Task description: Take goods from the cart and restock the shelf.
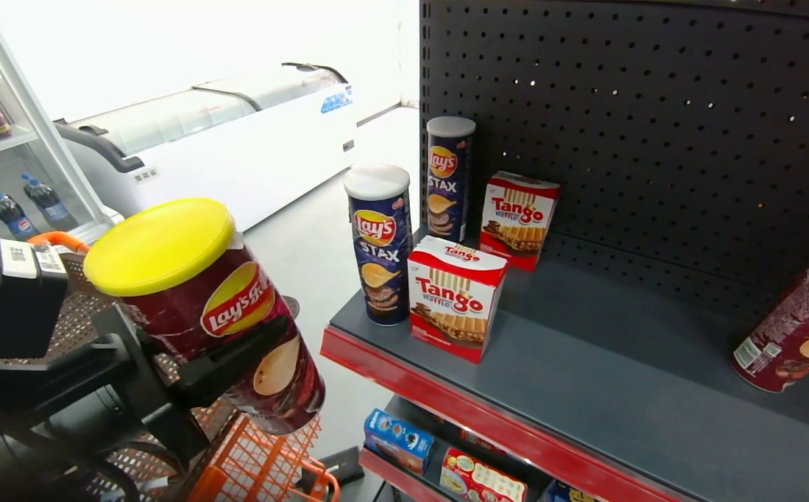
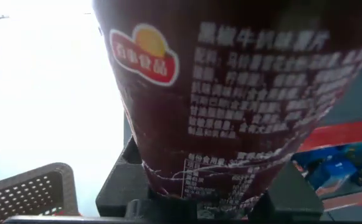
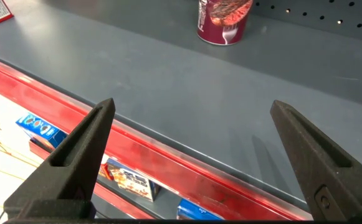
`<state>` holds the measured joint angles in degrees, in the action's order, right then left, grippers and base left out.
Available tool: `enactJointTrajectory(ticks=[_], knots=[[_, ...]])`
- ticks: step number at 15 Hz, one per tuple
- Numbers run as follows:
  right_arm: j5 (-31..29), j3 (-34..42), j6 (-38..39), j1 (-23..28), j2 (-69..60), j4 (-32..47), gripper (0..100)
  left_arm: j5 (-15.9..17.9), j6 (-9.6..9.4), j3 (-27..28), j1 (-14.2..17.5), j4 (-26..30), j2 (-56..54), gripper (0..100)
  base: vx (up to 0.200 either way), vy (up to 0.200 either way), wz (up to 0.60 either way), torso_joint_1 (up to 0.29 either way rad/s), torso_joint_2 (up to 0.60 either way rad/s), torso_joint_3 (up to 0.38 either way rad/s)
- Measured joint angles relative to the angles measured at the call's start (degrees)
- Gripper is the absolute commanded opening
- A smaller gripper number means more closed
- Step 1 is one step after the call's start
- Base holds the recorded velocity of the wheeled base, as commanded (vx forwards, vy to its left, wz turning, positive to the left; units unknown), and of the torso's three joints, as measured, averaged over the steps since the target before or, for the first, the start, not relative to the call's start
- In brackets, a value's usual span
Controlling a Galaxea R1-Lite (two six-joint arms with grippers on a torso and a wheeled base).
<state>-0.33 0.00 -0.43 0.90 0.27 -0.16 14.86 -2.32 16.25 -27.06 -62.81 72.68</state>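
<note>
Maroon chips can [image 1: 237,300] w/ yellow lid [image 1: 160,244] sits closest, tilted. The left tool [image 1: 209,335] is clamped round its middle, one finger on each side. It hangs over the orange cart [image 1: 265,460], off the shelf's front left corner. Left wrist view: the can's [image 2: 243,93] printed side, w/ the left tool's [image 2: 205,202] pads [image 2: 121,186] pressed vs. its lower part.

Shelf [image 1: 585,362]: grey deck, red front lip, black pegboard [image 1: 655,104] at back. White chest freezer [image 1: 223,139] stands beyond the shelf's left end. Glass cooler [image 1: 0,139] w/ bottles is further left.

On the shelf, 2 blue chips cans stand upright along the left edge:
- front blue can [image 1: 380,244], near the front left corner
- rear blue can [image 1: 449,178], near the back left corner

2nd maroon can [image 1: 801,321] stands well apart toward the right, nearer the back. In the right wrist view it [image 3: 223,22] is upright by the pegboard.

2 red wafer boxes, also upright:
- front box [image 1: 456,298], just beside the front blue can
- rear box [image 1: 519,219], just right of the rear blue can, vs. the pegboard

Right tool [image 3: 196,168]: jaws spread wide, nothing between them, above the shelf's [image 3: 168,81] front lip.

Lower shelf [image 1: 390,481] carries a small blue box [image 1: 397,439] and a red-yellow box [image 1: 481,477].
</note>
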Motion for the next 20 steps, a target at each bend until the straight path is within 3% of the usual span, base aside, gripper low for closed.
enactJointTrajectory(ticks=[5,7,11,16,20], knots=[[0.0,0.0,0.0,0.0,0.0,0.0,100,0.9,-0.09,-0.5,-0.1,0.1,1.2,0,0.000,0.000,0.00,0.000,0.00,0.000],[0.0,0.0,0.0,0.0,0.0,0.0,100,3.6,-0.13,-0.4,0.0,0.1,2.0,0,0.000,0.000,0.00,0.000,0.00,0.000],[0.1,0.0,-0.1,0.0,0.0,0.0,100,5.9,-0.37,0.2,-0.1,0.0,3.3,0,0.000,0.000,0.00,0.000,0.00,0.000],[0.3,0.0,0.0,0.0,0.0,0.0,100,14.2,-0.33,0.6,-0.2,0.0,3.5,0,0.000,0.000,0.00,0.000,0.00,0.000],[0.3,0.0,0.0,0.0,0.0,0.0,100,16.3,-0.33,0.7,-0.2,0.1,3.5,0,0.000,0.000,-0.60,-0.001,0.00,0.004]])
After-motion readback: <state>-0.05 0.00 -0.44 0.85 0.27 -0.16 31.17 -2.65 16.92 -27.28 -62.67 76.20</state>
